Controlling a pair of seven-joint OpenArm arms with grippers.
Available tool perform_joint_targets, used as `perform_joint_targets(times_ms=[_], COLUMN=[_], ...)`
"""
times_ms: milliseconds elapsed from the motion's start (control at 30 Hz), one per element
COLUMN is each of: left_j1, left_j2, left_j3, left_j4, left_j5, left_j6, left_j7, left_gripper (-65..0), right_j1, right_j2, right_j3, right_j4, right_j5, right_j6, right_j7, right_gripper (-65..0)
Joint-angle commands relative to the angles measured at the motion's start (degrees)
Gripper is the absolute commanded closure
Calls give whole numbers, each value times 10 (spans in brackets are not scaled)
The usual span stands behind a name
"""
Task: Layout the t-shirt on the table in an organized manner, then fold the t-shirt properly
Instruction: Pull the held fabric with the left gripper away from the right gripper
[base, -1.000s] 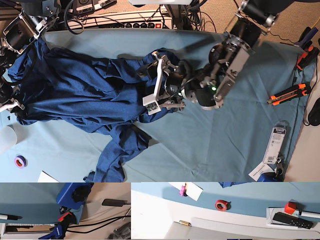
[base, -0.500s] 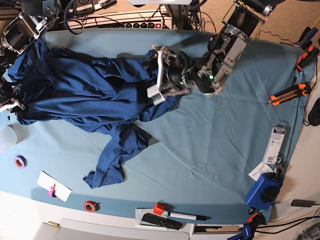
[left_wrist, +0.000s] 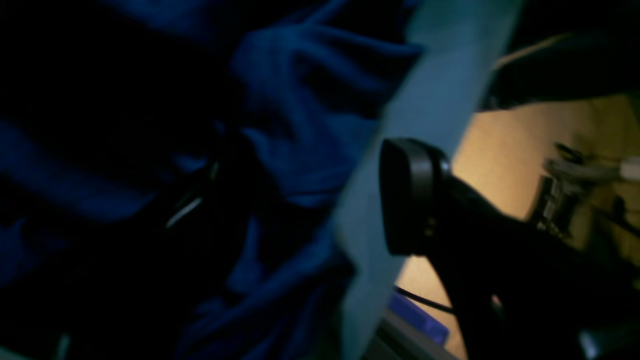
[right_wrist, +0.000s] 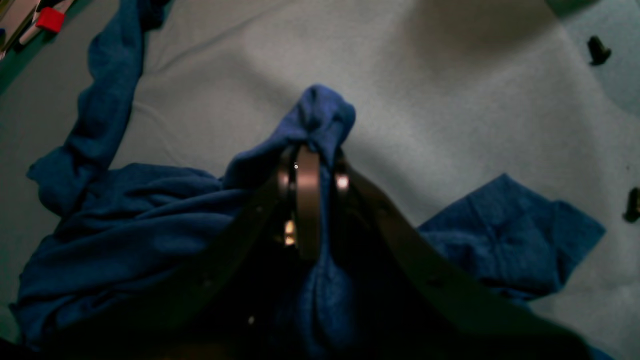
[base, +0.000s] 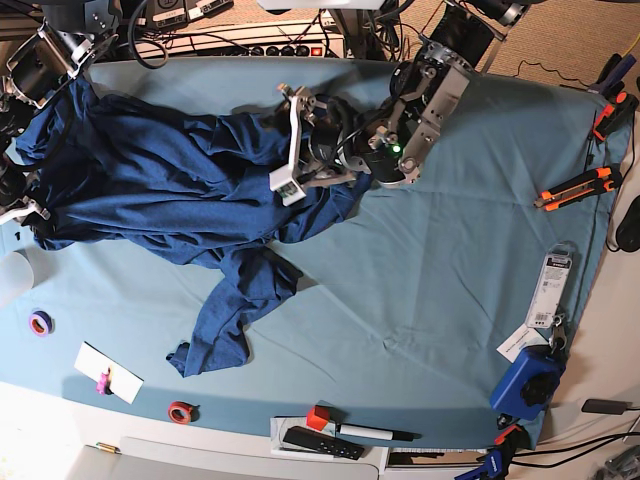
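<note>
The navy t-shirt (base: 150, 180) lies crumpled across the left half of the teal table (base: 450, 250), with one strip trailing toward the near edge. My left gripper (base: 290, 140) is open, with its black fingers spread over the shirt's right end near the far edge. In the dark, blurred left wrist view, one finger (left_wrist: 410, 195) hangs over the table (left_wrist: 430, 75), apart from the shirt folds (left_wrist: 310, 125). My right gripper (base: 22, 212) is at the shirt's left edge. In the right wrist view it (right_wrist: 310, 150) is shut on a bunch of the shirt (right_wrist: 125, 215).
An orange-black cutter (base: 575, 187), a packet (base: 550, 285) and a blue clamp (base: 528, 385) lie at the right. A red tape roll (base: 180, 411), a marker and remote (base: 340, 432), a white card (base: 108, 372) and a purple tape ring (base: 40, 322) sit along the near edge. Cables and a power strip (base: 270, 45) line the far edge.
My left gripper has moved a little to the left, and the shirt's right end shifted slightly with it. The right arm has not moved.
</note>
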Motion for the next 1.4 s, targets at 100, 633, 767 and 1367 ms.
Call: perform_joint_targets(times_ms=[100,633,767,1367], left_j1=[-7,-54,-80,-156], left_j2=[5,-20,-38,-141], left_j3=[0,-140,-236,-314], left_j4=[8,116,118,118], left_j5=[10,-89,-89,-128], left_j6=[2,-125,-120,-78], left_j7=[-14,22,-8,3], left_gripper=[-241,0,0,0], right_j1=[11,11,11,57], right_j2=[16,16,16,16], right_j3=[2,2,2,2], right_j4=[8,8,8,8], right_j5=[14,13,-19,-80], right_j6=[1,-3,-37,-113], right_j7=[13,38,83,150], right_gripper=[0,0,0,0])
